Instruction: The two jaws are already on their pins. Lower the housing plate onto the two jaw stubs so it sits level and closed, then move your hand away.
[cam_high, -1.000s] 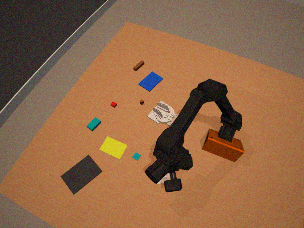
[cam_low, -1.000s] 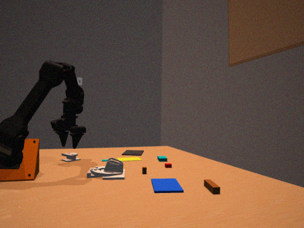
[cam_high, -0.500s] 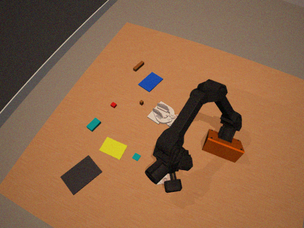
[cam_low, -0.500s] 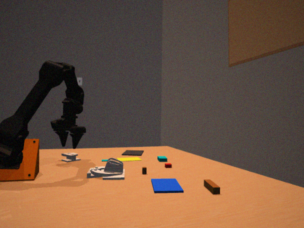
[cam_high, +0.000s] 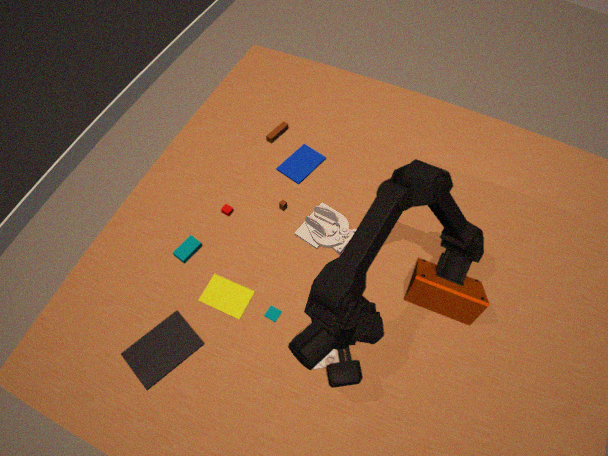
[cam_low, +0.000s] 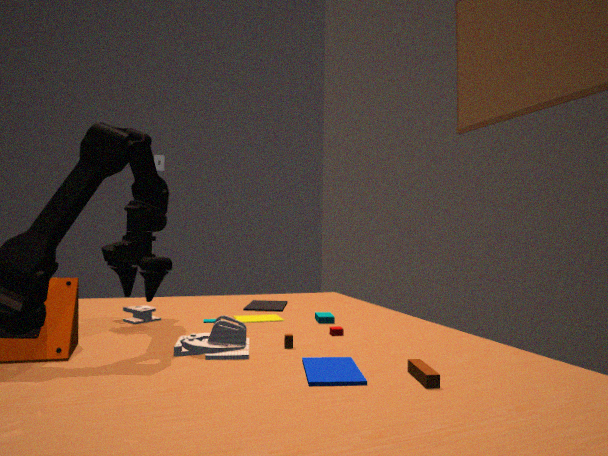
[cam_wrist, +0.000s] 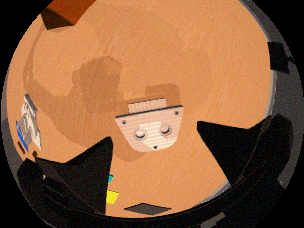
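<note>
The pale housing plate (cam_high: 327, 360) (cam_low: 134, 309) (cam_wrist: 131, 124) is a small trapezoid with two round holes or sockets. It lies about level on a small white stand (cam_low: 154, 318) (cam_wrist: 147, 105), apart from the jaw assembly. My gripper (cam_low: 139, 298) (cam_wrist: 155, 133) is open and empty above the plate, with one finger to each side of it in the wrist view; in the top view the arm hides most of the plate. The white base (cam_high: 306, 236) (cam_low: 227, 356) carries two grey jaws (cam_high: 315, 228) (cam_low: 229, 333). The stubs are too small to make out.
The orange block (cam_high: 445, 297) (cam_low: 64, 320) stands at the arm's base. Around the jaw assembly lie a blue plate (cam_high: 301, 164) (cam_low: 334, 371), a small brown block (cam_high: 283, 205) and a red block (cam_high: 227, 210). Yellow (cam_high: 226, 296), teal (cam_high: 187, 249) and dark (cam_high: 162, 350) pieces lie farther off.
</note>
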